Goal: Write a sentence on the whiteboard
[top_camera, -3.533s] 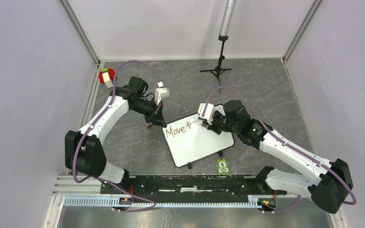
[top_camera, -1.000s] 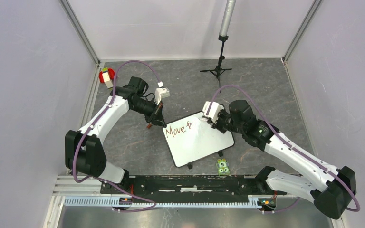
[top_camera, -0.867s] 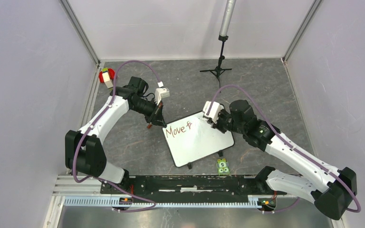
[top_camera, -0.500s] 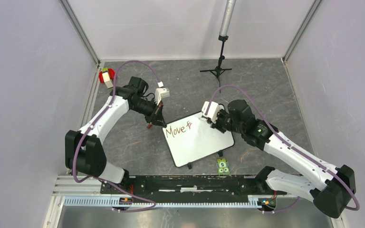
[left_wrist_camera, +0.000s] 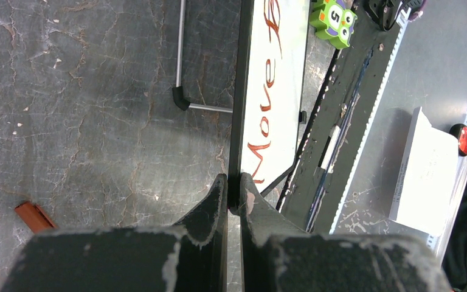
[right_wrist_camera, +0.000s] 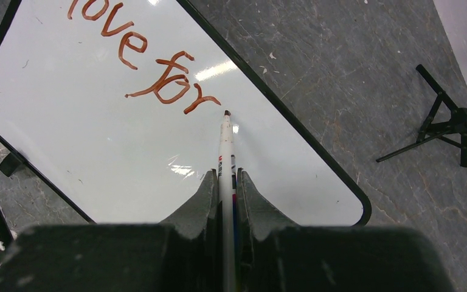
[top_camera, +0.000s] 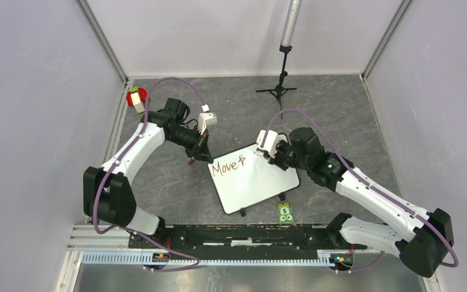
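Note:
The whiteboard [top_camera: 256,180] lies tilted on the grey floor. My left gripper [top_camera: 207,159] is shut on the black rim at its left corner [left_wrist_camera: 241,131]; the two fingers pinch the edge in the left wrist view, gripper [left_wrist_camera: 234,187]. The sentence [top_camera: 228,165] reads "Move for" in reddish-brown, with the last letters [right_wrist_camera: 167,82] showing in the right wrist view. My right gripper [right_wrist_camera: 225,176] is shut on a white marker [right_wrist_camera: 225,146]. Its brown tip sits just past the "r", at or barely above the board [right_wrist_camera: 97,158]. Seen from above, the right gripper [top_camera: 269,156] hangs over the board's far edge.
A reddish bar lies on the floor left of the board. A green numbered block [top_camera: 286,212] sits near the front rail [top_camera: 243,234]. A black tripod [top_camera: 281,85] stands at the back, and a red stack [top_camera: 136,97] sits at the far left.
The right gripper drifted right along the board's far edge with the marker, then came back slightly left. The left arm has kept its hold and not moved.

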You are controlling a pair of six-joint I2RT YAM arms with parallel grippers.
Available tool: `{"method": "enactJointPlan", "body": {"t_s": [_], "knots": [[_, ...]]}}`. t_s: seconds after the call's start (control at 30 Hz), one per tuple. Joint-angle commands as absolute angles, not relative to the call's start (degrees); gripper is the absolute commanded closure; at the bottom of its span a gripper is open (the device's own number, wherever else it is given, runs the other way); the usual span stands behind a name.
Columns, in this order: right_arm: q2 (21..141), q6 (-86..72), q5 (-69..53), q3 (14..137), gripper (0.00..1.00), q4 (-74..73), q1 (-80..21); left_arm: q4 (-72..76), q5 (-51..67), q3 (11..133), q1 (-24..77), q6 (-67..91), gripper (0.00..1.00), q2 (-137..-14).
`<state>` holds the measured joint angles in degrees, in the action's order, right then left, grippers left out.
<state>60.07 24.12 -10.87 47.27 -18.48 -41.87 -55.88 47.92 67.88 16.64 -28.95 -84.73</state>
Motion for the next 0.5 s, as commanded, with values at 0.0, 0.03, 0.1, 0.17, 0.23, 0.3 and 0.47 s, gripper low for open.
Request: {"method": "enactJointPlan", "body": {"t_s": [0.0, 0.03, 0.1, 0.17, 0.23, 0.3, 0.47], "knots": [[60.7, 24.0, -12.2, 49.7, 1.00, -16.3, -41.7, -58.5, 44.1, 67.1, 18.5, -30.2, 0.97, -86.1], [60.9, 24.0, -12.2, 49.8, 1.00, -16.2, -41.7, -58.4, 44.1, 67.1, 18.4, -30.2, 0.97, -86.2], [61.3, 24.0, -12.4, 49.8, 1.00, -16.1, -41.7, -58.5, 44.1, 67.1, 18.5, -30.2, 0.98, -86.2], [61.7, 24.1, -12.3, 49.8, 1.00, -16.0, -41.7, -58.5, 44.1, 67.1, 18.5, -30.3, 0.98, -86.3], [62.1, 24.2, -11.9, 49.7, 1.00, -15.9, -41.7, -58.4, 44.1, 67.1, 18.5, -30.3, 0.98, -86.3], [62.3, 24.3, -11.4, 49.3, 1.00, -15.9, -41.8, -58.4, 44.0, 67.1, 18.4, -30.3, 0.98, -86.3], [61.7, 24.8, -9.6, 48.4, 1.00, -16.8, -41.7, -58.4, 44.0, 67.1, 18.4, -30.5, 0.98, -86.6]]}}
